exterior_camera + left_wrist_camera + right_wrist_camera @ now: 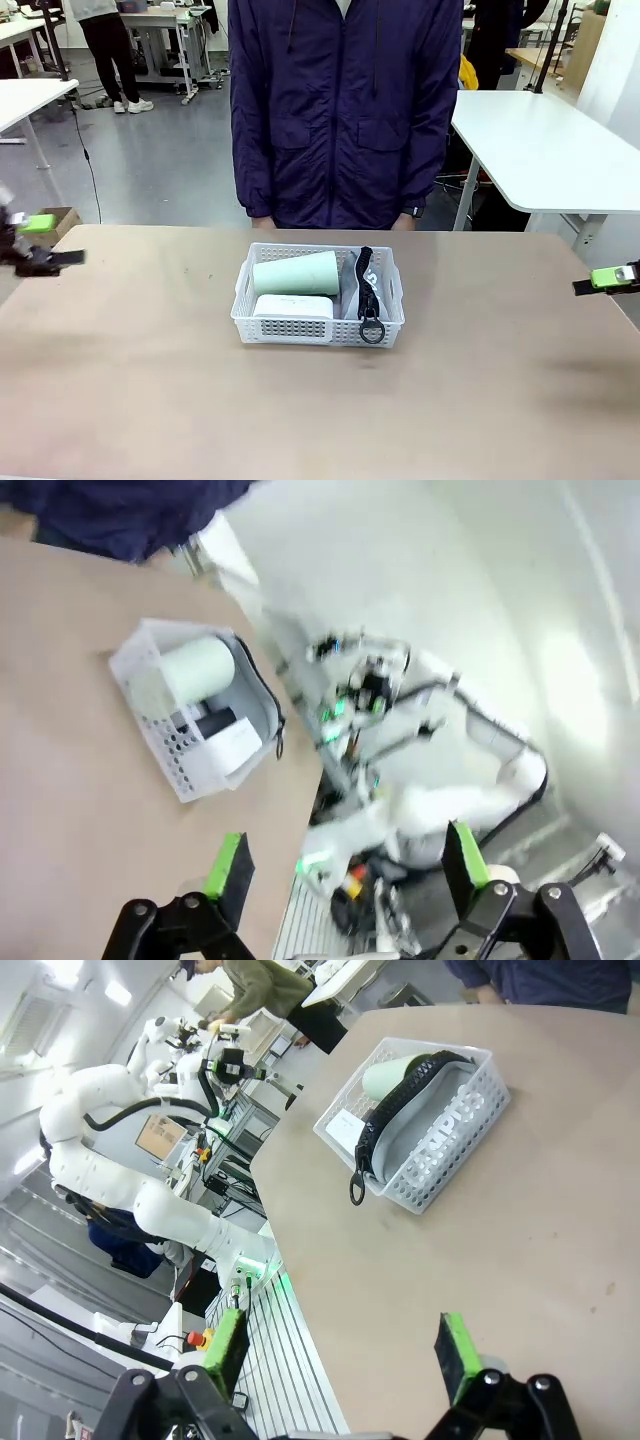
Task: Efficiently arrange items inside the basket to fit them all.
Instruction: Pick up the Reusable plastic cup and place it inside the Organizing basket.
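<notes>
The basket (318, 297) sits mid-counter (150, 390), just before the person (345, 110). The cup (296, 273) lies on its side above the white box (293, 306), and the pouch (352, 285) stands on edge along the right wall (likely to save floor space), its strap (368, 295) spilling over the rim. Both claws hang well apart at the counter's edges, left claw (345, 865) and right claw (340, 1350) spread, holding nothing.

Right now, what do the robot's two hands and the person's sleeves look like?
Left hand and right hand: black jointed two-finger frames tipped with bright green pads. The person wears a dark navy zip jacket with long sleeves and chest pockets.
</notes>
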### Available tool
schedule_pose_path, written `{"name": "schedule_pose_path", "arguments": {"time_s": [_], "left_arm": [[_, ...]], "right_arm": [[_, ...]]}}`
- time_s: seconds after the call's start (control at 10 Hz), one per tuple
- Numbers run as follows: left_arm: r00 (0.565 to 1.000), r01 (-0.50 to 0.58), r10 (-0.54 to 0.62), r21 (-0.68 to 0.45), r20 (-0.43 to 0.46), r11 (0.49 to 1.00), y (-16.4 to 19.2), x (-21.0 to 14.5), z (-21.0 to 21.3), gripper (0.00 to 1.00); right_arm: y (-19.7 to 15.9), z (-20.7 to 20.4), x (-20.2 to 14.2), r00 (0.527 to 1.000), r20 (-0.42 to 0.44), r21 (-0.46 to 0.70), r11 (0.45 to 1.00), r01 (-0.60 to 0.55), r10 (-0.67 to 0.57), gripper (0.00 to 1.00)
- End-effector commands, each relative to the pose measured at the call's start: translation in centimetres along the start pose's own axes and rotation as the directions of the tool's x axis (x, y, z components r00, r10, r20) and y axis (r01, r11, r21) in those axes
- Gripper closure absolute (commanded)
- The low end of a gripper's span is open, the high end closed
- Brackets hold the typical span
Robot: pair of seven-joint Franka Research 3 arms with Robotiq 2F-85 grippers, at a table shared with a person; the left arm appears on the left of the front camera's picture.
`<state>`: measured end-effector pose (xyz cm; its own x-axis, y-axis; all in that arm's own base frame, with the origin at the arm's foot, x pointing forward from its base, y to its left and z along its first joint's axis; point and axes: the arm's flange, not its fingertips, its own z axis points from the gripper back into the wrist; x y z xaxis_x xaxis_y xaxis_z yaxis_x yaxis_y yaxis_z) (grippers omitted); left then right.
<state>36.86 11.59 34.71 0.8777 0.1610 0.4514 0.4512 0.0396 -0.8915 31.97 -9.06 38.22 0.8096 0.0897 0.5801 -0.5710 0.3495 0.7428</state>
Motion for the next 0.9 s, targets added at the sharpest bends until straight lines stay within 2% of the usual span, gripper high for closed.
{"name": "schedule_pose_path", "arguments": {"time_s": [0.0, 0.1, 0.8], "left_arm": [[0.99, -0.054, 0.059, -0.044, 0.129, 0.998, 1.0, -2.2, 0.9, 0.0], [1.0, 0.0, 0.0, 0.0, 0.0, 1.0, 0.0, 0.0, 0.0, 0.0], [1.0, 0.0, 0.0, 0.0, 0.0, 1.0, 0.0, 0.0, 0.0, 0.0]], "right_arm": [[0.3, -0.1, 0.1, 1.0, 0.019, 0.009, 1.0, -0.003, 0.003, 0.0], [0.3, -0.1, 0.1, 1.0, 0.019, 0.009, 1.0, -0.003, 0.003, 0.0], [0.3, -0.1, 0.1, 1.0, 0.019, 0.009, 1.0, -0.003, 0.003, 0.0]]}}
